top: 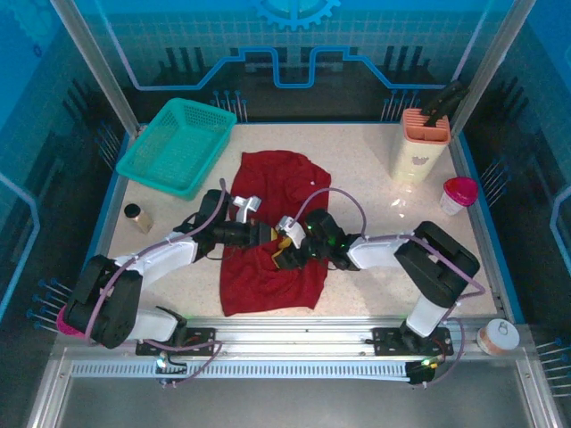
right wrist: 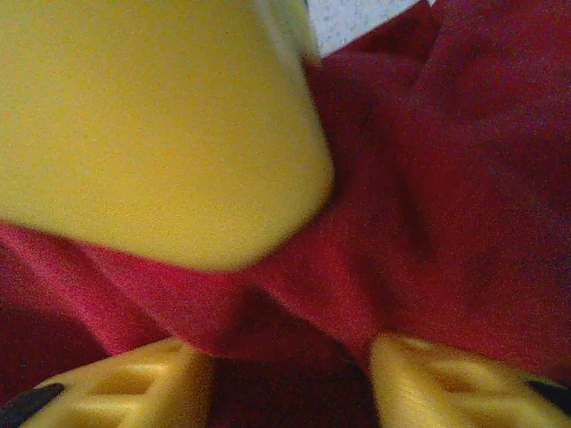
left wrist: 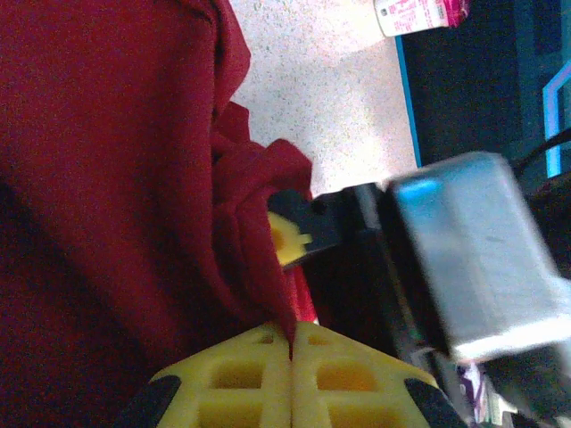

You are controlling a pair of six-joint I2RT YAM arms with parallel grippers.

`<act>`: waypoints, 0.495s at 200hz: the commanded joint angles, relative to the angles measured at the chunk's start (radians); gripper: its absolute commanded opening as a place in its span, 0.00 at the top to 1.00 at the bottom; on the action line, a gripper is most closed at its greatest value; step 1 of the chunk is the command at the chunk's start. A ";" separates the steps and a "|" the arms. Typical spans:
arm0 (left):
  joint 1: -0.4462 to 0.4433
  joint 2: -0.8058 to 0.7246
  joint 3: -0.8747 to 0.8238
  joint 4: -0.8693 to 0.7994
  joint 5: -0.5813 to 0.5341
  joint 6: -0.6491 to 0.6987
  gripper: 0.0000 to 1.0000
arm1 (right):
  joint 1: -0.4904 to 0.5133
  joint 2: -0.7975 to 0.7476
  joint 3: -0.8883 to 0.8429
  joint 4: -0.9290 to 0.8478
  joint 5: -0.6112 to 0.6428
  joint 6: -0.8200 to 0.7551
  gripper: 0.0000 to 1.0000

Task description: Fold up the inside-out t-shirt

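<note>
The inside-out t-shirt (top: 272, 267) is seen in the middle of the surface (top: 375, 178), dark red and rumpled, its long side laid from 12 to 6 o'clock. Both arms are stretched over it and the tips are set almost together at its centre. The left claw (top: 273, 237) is pointed in from 8 o'clock and the right claw (top: 287, 252) from 3 o'clock.

In the left wrist view the left claw (left wrist: 292, 343) is clamped on the cloth. Its yellow fingers (left wrist: 241, 374) are pressed together, and a thin ridge of red fabric is pinched in the seam between them. From that pinch the cloth is drawn up in folds toward 12 o'clock. Just beyond, at 1 o'clock, the black-and-yellow tip of the right claw (left wrist: 294, 236) is caught in view.

In the right wrist view the fingers (right wrist: 152, 383) of the right claw are held apart, with a red fold lying in the gap. Whether the pads are touched by it cannot be told. A large blurred yellow shape is seen at 10 o'clock, too close to be made out.

Around the t-shirt, a teal basket (top: 177, 145) is placed at 10 o'clock, an orange holder (top: 421, 134) at 2 o'clock, a cup with a pink lid (top: 458, 194) at 3 o'clock and a small brown jar (top: 138, 217) at 9 o'clock, all apart from the cloth.
</note>
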 commanded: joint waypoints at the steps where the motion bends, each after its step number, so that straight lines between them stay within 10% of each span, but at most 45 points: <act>1: 0.018 -0.028 -0.018 0.024 0.032 -0.013 0.93 | -0.005 0.041 0.009 0.101 0.010 0.014 0.72; 19: 0.039 -0.032 -0.026 0.020 0.030 -0.014 0.92 | -0.022 0.004 -0.035 0.150 -0.001 0.040 1.00; 99: 0.031 0.072 -0.039 -0.026 -0.291 0.096 1.00 | 0.083 -0.350 -0.105 -0.038 0.131 -0.087 1.00</act>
